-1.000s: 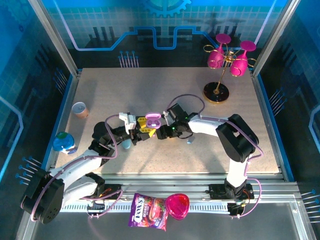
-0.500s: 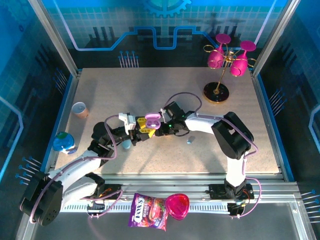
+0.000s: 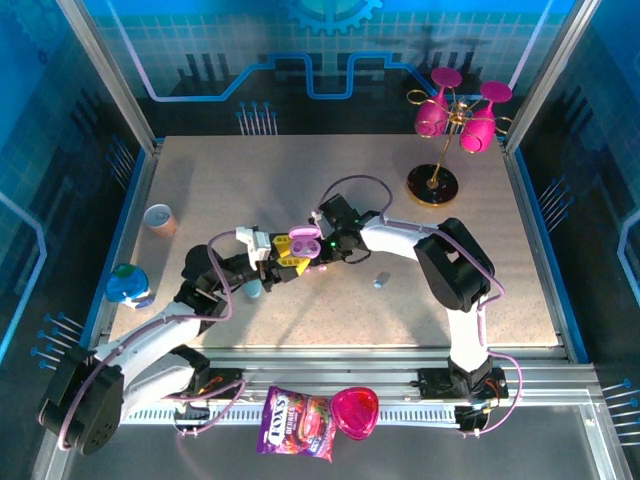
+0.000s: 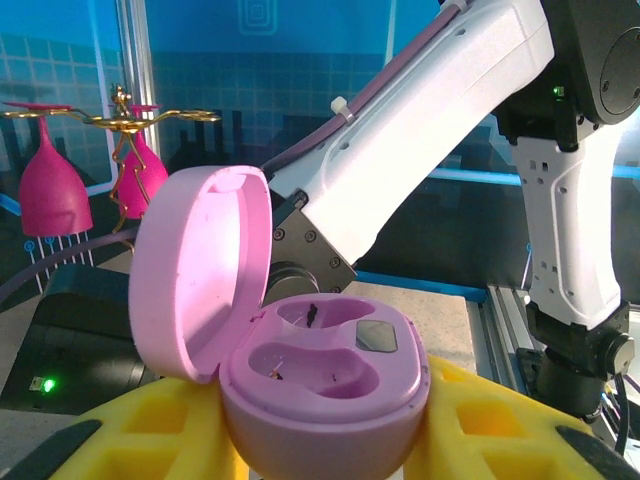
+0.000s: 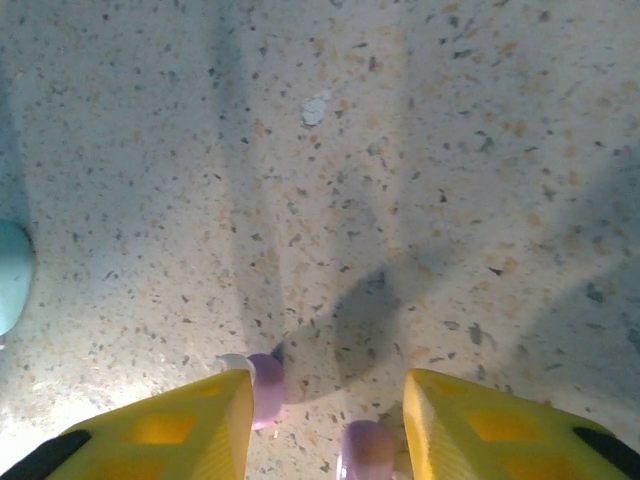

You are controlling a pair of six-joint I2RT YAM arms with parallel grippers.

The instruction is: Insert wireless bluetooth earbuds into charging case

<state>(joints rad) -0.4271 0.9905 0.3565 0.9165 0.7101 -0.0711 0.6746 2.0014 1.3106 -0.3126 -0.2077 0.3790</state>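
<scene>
left tool [image 4: 320,415]: clamped on base of charging case [image 4: 322,375], yellow fingers [image 4: 500,430] pressing from 9 and 3 o'clock
charging case: pink, upright, near table centre in top view; lid [image 4: 200,270] swung open toward 12 o'clock; both wells empty
right tool [image 5: 328,388]: in top view just at 3 o'clock of case; pointing down at table [image 5: 330,150], fingers apart; gripping or not, cannot tell
purple earbud [image 5: 264,388]: touching inner face of 9 o'clock finger [image 5: 170,425] of right tool, pale tip showing
second purple piece [image 5: 366,450]: low between the fingers, nearer the 3 o'clock one, cut off by bottom edge; same earbud or another, cannot tell
small light blue piece: loose on table, at 4 o'clock from case, apart from both tools
light blue piece [image 3: 254,288]: at 7 o'clock of case, beside left arm; too small to identify
cup [image 3: 158,217]: at 9 o'clock edge of table
glass rack [image 3: 452,120]: at 1 o'clock corner, two pink glasses hanging
</scene>
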